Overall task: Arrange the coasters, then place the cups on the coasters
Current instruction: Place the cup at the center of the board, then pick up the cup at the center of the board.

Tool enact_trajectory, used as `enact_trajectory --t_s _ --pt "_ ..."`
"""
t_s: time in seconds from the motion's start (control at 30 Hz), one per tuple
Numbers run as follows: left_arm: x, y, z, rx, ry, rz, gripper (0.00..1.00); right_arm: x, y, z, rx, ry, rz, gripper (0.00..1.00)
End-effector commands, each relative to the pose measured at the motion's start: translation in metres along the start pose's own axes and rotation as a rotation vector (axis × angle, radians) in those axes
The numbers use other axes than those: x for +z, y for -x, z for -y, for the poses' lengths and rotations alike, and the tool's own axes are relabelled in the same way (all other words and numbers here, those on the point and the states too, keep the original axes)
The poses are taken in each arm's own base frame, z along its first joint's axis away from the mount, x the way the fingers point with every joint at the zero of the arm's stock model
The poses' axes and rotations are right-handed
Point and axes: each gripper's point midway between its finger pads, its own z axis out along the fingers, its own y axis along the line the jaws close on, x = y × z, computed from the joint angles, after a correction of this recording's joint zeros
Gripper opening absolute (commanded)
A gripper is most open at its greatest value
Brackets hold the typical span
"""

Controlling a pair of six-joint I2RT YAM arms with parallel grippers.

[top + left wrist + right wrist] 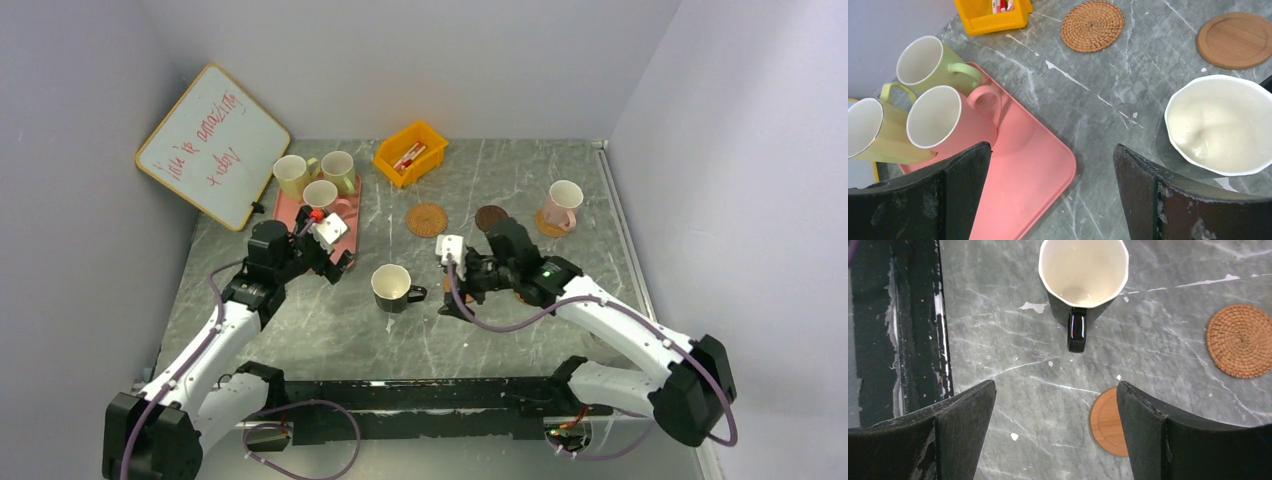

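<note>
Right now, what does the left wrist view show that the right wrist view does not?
Only left wrist: the pink rectangular tray, two pale green mugs, one pale pink mug, the yellow plastic bin. Both: the black mug with white inside, the brown wooden coaster and the round woven tan coaster.

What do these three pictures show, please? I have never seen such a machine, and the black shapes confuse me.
Two robot arms stand at a table. One picture looks down from above; the other two come from wrist cameras, so the black shapes are each arm's fingers. The left gripper and right gripper are open and hold nothing. On the table lie a black cup, a pink tray with three cups, a pink cup on a coaster, a woven coaster and a yellow bin.
</note>
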Motion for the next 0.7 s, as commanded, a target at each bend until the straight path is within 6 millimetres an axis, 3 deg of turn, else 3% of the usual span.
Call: enact_trajectory --t_s 0.0,0.27,0.67 --pt "-0.005 0.015 0.001 -0.004 -0.001 0.07 0.97 0.017 0.027 0.025 -0.086 -0.141 -0.008 0.93" --pt "-0.013 0.017 0.005 0.007 0.006 0.098 0.97 0.065 0.023 0.029 -0.066 -0.188 -0.104 0.81" --pt "-0.015 0.019 0.007 0.017 0.003 0.111 0.97 0.092 0.016 0.01 -0.063 -0.144 -0.07 0.63"
